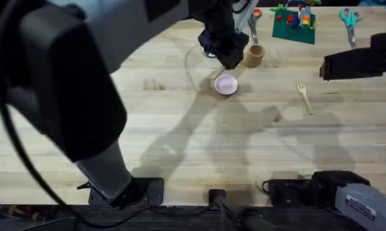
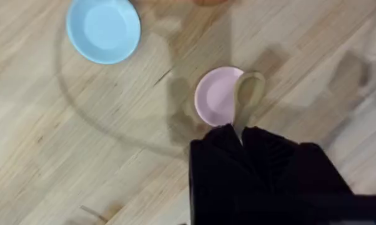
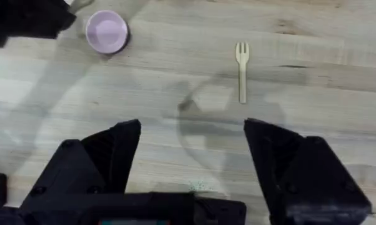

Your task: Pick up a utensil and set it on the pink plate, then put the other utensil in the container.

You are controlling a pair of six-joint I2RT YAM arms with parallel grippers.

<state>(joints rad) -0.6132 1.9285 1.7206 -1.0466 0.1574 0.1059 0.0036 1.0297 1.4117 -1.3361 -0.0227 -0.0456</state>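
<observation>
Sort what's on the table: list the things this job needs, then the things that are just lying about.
Needed for the job:
- spoon, held in the left gripper
- pink plate
- wooden fork
- tan cup

Just lying about:
- light blue plate
- green board with toy bricks
- teal-handled scissors
- red-handled scissors

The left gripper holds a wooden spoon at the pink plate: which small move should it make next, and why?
Probably lower a little and open. The left gripper is shut on the wooden spoon, whose bowl hangs over the rim of the pink plate; whether it touches is unclear. The fork lies untouched.
</observation>
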